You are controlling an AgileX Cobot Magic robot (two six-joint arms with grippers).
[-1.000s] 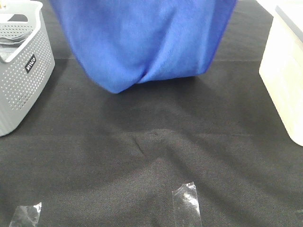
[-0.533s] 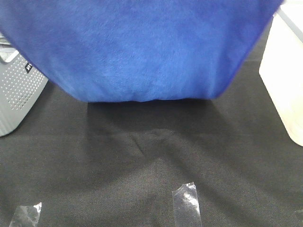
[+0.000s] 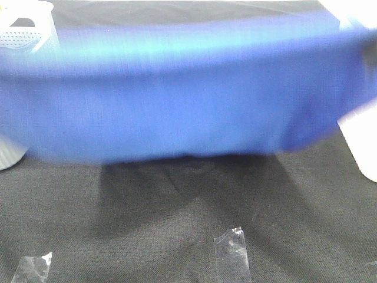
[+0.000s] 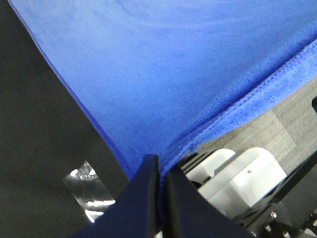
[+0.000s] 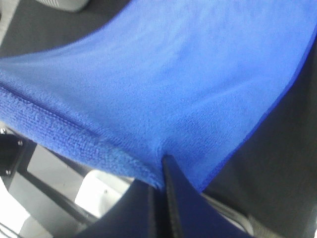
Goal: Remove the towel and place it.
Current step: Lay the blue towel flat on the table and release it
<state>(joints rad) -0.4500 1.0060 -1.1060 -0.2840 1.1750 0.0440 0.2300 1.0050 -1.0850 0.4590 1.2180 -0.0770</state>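
Note:
The royal-blue towel [image 3: 177, 100] hangs stretched wide above the black table, blurred by motion, spanning nearly the whole exterior view. Neither gripper shows in that view. In the left wrist view my left gripper [image 4: 161, 171] is shut on the towel [image 4: 163, 79], pinching a stitched corner edge. My right gripper [image 5: 161, 171] is likewise shut on the towel [image 5: 168, 89] at its hemmed edge in the right wrist view. The cloth is taut between the two grips.
A grey perforated basket [image 3: 23, 35] stands at the far left, mostly hidden behind the towel. A pale box [image 3: 362, 144] sits at the right edge. Clear tape strips [image 3: 234, 254] lie on the black tablecloth [image 3: 177, 212] near the front.
The towel has spread much wider and swung toward the camera, now covering most of the basket and part of the pale box. Both grips stay shut on it.

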